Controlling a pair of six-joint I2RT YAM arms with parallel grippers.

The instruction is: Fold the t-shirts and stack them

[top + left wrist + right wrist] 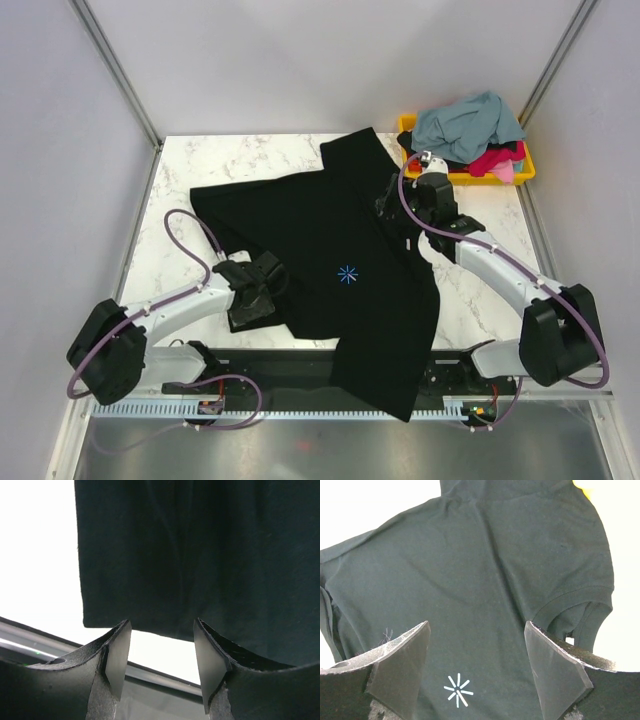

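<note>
A large black t-shirt (330, 240) lies spread slantwise on the marble table (200, 160), its light-blue starburst mark (347, 274) facing up. One end of it hangs over the near edge. My left gripper (266, 282) is at the shirt's left edge. In the left wrist view it (162, 624) is open, with the cloth's edge (150, 628) just beyond the fingertips and nothing between them. My right gripper (394, 213) hovers over the shirt's right side. Seen from the right wrist, it (476, 626) is open above the cloth near the starburst mark (458, 689).
A yellow bin (527, 166) stands at the table's back right corner. A grey-blue shirt (468, 122) is heaped on top in it, with magenta-red cloth (490, 160) and pink cloth (504, 173) beneath. Walls close in the table on three sides.
</note>
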